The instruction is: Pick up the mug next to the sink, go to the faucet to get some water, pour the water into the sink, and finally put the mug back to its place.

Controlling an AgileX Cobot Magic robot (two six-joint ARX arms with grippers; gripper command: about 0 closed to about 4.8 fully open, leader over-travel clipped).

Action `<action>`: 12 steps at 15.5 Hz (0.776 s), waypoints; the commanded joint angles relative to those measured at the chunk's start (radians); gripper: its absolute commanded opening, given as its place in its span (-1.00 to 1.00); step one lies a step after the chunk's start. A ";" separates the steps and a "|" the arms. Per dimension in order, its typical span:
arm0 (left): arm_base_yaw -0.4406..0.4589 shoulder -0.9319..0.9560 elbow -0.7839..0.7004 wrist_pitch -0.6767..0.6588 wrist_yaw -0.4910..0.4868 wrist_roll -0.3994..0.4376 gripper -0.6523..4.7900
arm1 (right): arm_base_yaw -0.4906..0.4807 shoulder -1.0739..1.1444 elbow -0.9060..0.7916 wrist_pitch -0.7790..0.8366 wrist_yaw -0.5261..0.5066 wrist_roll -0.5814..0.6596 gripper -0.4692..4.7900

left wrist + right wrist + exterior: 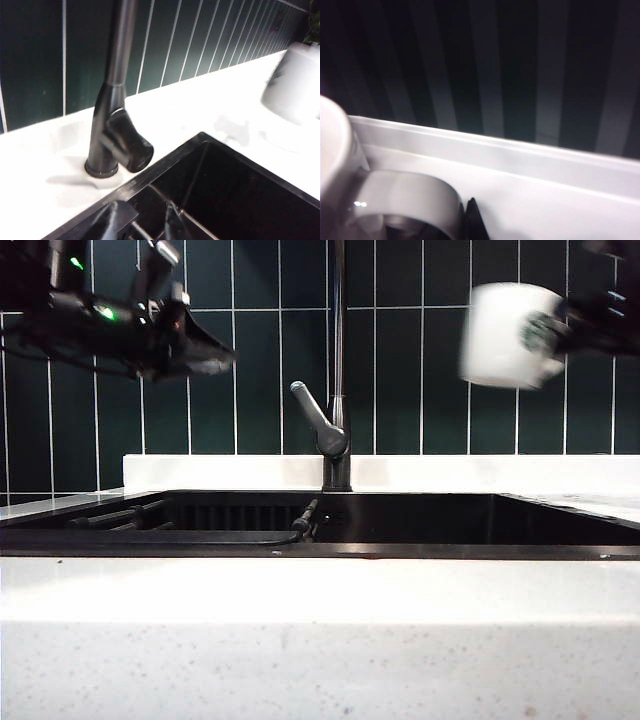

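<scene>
Mug (510, 335) aloft right of the faucet (338, 390), above the sink (400, 520) — right gripper (585, 325) clenched on its handle. Left gripper (200, 355) empty, parted, high left. Glossy ceramic — rigid, slick, breakable; the handle looks the surest hold.

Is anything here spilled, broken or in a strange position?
Nothing stands out. The right gripper holds the mug by its handle, high right of the faucet. The left gripper hangs open at upper left. No spill shows around the sink.
</scene>
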 commanded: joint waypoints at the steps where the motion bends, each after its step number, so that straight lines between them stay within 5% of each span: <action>1: -0.001 0.037 0.048 -0.008 0.010 0.001 -0.31 | 0.100 -0.009 0.085 -0.085 -0.006 0.016 -0.82; 7: -0.015 0.185 0.204 -0.008 0.032 0.005 -0.30 | 0.302 -0.003 0.212 -0.228 0.050 0.012 -0.82; 12: -0.064 0.301 0.356 -0.009 0.042 0.027 -0.28 | 0.345 0.056 0.298 -0.318 0.060 0.020 -0.82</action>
